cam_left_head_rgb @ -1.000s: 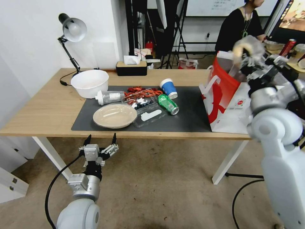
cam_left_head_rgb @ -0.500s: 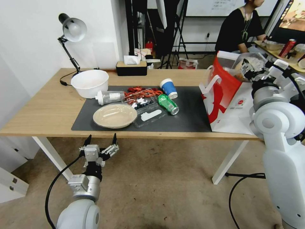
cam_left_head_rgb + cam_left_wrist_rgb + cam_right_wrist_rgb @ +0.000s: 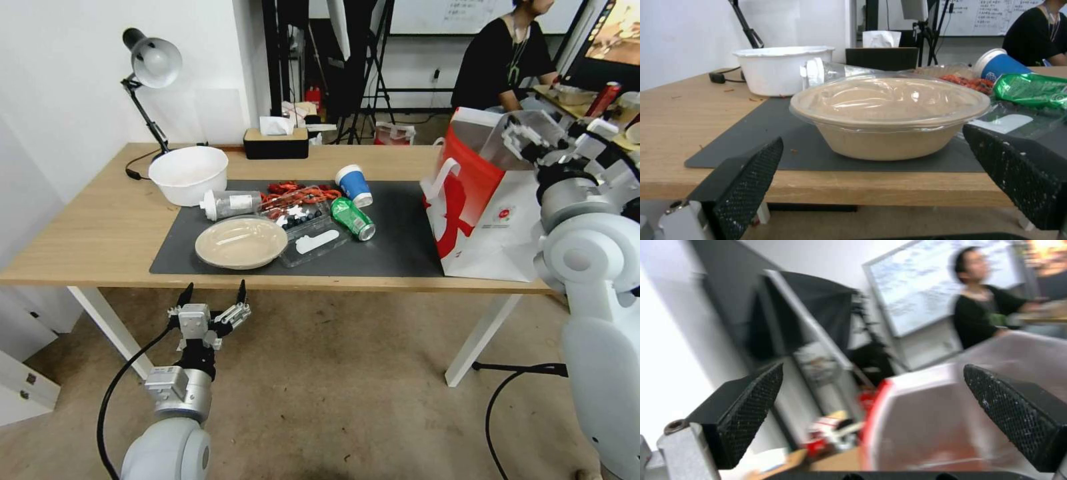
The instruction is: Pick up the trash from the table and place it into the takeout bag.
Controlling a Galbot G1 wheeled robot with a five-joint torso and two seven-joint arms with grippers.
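Observation:
On the table (image 3: 87, 227), the trash lies together on the dark mat: a beige lidded plate (image 3: 241, 243) (image 3: 889, 113), a clear bottle (image 3: 230, 203), a clamshell (image 3: 310, 230), red scraps (image 3: 297, 193), a green can (image 3: 353, 219) and a blue cup (image 3: 353, 185). The red-and-white takeout bag (image 3: 480, 213) (image 3: 925, 420) stands at the right end. My right gripper (image 3: 527, 137) (image 3: 873, 369) hovers open over the bag's mouth, nothing between its fingers. My left gripper (image 3: 212, 293) (image 3: 873, 140) is open in front of the table's front edge, facing the plate. The bagged bun is out of sight.
A white bowl (image 3: 189, 175), a silver desk lamp (image 3: 152, 63) and a black tissue box (image 3: 275, 141) stand at the back left of the table. A person sits at another desk behind the bag. Bare mat (image 3: 400, 240) lies between can and bag.
One second ago my right gripper held the bagged bun above the bag; it let go there and now stands open without the bun. The left arm has stayed put.

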